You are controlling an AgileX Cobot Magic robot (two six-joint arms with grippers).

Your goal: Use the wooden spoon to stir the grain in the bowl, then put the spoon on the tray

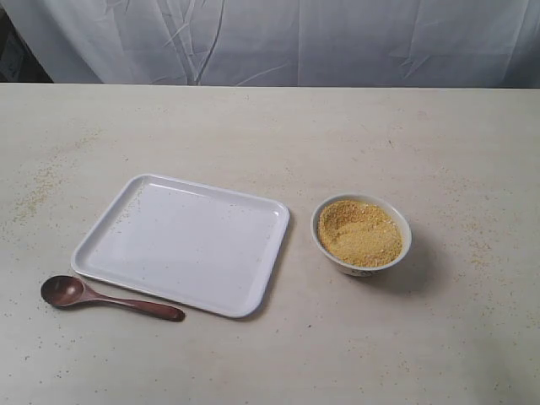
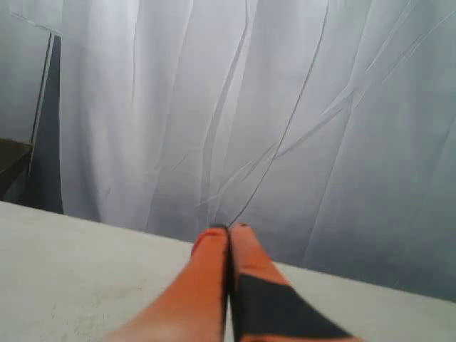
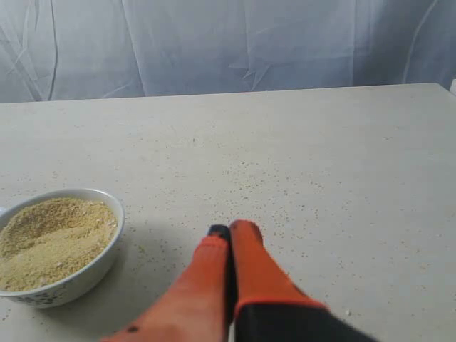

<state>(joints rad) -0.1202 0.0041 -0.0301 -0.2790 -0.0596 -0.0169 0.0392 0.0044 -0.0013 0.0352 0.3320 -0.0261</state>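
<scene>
A big white tray [image 1: 202, 191] lies flat on the pale table [image 1: 337, 135], a little left of the middle of the wide view. The wooden spoon [image 1: 110, 299] lies on the table in the lower left of the frame. It is just beside the tray's lower edge, not on the tray. Its round end points left and its thin handle runs to the right. The small white bowl [image 1: 359, 270] stands right of the middle, near the tray's right side but not touching it. The yellow grain [image 1: 359, 234] sits in the bowl, almost up to the rim. Some loose bits [image 1: 38, 194] are spilled on the table near the left edge of the frame. A white cloth [image 1: 337, 42] hangs behind the table. In the right wrist view, the right gripper [image 3: 229, 228] has its two orange fingers pressed tight together with nothing between them. It is over bare table, and the bowl is close by. In the left wrist view, the left gripper [image 2: 229, 229] also has its orange fingers pressed together and holds nothing. It points at the white cloth, with the table under it.
</scene>
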